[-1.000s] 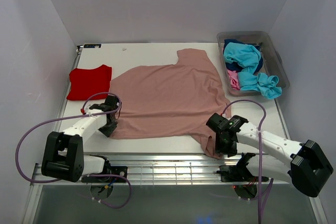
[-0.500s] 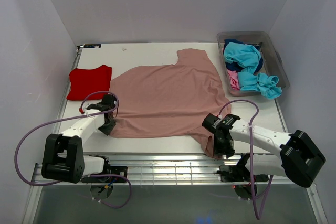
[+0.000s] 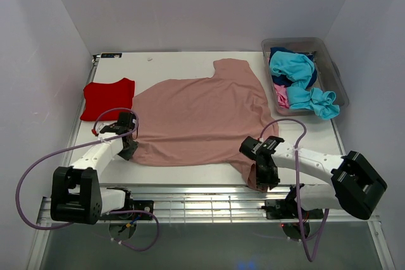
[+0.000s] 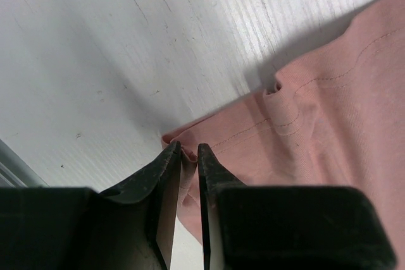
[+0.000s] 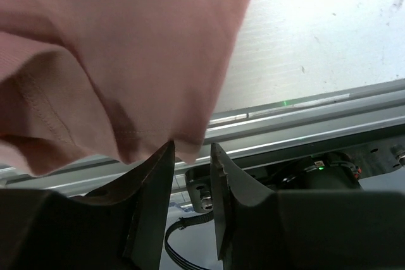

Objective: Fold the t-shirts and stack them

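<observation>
Both arms have shifted a little to their left since the earlier frame, and the right hand has narrowed its fingers around the near right corner of the dusty-pink t-shirt. That shirt lies spread flat across the middle of the white table, with its near right corner drooping over the table's front edge.

The left hand has its fingers pressed together, pinching the shirt's near left hem corner. The right hand's fingers stand slightly apart, with the hem edge dipping between their tips. It does not look like a firm pinch yet.

A folded red t-shirt lies at the table's left edge, just beside the pink one. A turquoise t-shirt and others are heaped in a clear bin at the far right.

The step in hand looks like gripping both near corners for the first fold. To do it well, the right hand should probably close fully on the hem before lifting. Both hands should then rise together and carry the edge evenly, so the cloth stays taut and lands square.
</observation>
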You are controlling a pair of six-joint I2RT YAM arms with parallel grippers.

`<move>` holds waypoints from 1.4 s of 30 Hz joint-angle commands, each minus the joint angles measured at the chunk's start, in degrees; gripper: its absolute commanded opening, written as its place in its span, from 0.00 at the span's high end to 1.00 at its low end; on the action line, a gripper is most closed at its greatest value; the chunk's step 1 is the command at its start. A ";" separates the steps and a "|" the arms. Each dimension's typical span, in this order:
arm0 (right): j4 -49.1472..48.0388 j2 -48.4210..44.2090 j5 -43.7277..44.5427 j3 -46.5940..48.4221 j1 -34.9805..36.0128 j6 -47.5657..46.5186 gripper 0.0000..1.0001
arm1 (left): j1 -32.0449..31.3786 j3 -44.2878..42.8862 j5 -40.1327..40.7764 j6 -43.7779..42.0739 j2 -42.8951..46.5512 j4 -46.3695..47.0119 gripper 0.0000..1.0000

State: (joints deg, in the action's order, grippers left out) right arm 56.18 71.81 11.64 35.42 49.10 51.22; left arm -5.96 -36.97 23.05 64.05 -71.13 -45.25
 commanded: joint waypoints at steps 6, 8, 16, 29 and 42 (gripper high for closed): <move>-3.18 6.50 0.40 2.11 1.61 -1.38 0.64 | 2.26 -1.08 -0.55 -1.65 3.37 1.22 0.72; -3.36 6.85 0.49 2.20 1.70 -1.47 0.63 | 2.88 -1.26 -0.55 -2.00 3.81 1.31 0.72; -3.10 7.47 2.16 2.81 1.70 -2.00 0.92 | 4.37 -0.65 -0.99 -2.53 5.04 1.31 0.73; 7.36 4.74 9.10 15.64 1.70 -1.74 0.92 | 4.46 -0.91 -2.31 -3.76 4.51 2.36 0.81; 12.98 9.92 20.69 27.14 -0.40 -6.22 0.92 | 4.46 -5.82 -1.86 -9.99 4.25 3.69 1.00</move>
State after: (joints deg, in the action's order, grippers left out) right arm 65.63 80.99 25.80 57.06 49.93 47.07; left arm -1.83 -38.63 20.78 56.53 -68.10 -42.72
